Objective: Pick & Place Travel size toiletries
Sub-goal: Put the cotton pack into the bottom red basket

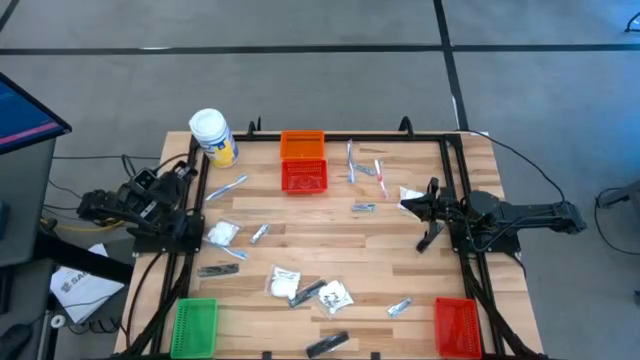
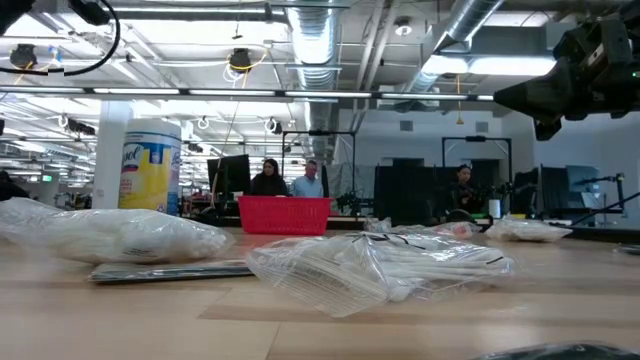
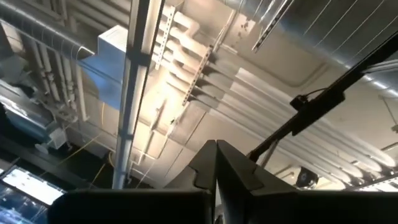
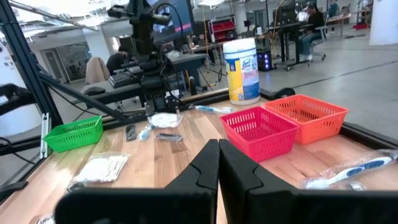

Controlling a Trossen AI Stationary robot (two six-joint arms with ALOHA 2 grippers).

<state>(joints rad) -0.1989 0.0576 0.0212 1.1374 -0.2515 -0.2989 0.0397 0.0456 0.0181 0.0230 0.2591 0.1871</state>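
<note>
The travel size toiletries lie scattered flat on the wooden table (image 1: 330,240): white packets (image 1: 222,233) (image 1: 284,283), foil sachets (image 1: 260,233) (image 1: 400,307), dark tubes (image 1: 218,270) (image 1: 327,344) and thin sticks (image 1: 350,160). My left gripper (image 3: 216,171) is shut and points steeply up at the ceiling, at the table's left edge (image 1: 186,170). At the right edge my right gripper (image 4: 218,163) is shut and level above the table (image 1: 410,207), beside a white packet (image 1: 411,194). Neither holds anything.
An orange basket (image 1: 302,146) and a red basket (image 1: 304,177) stand at the far middle. A green basket (image 1: 195,327) is at the near left and another red basket (image 1: 457,326) at the near right. A white jar (image 1: 213,136) stands at the far left corner. People sit beyond the table.
</note>
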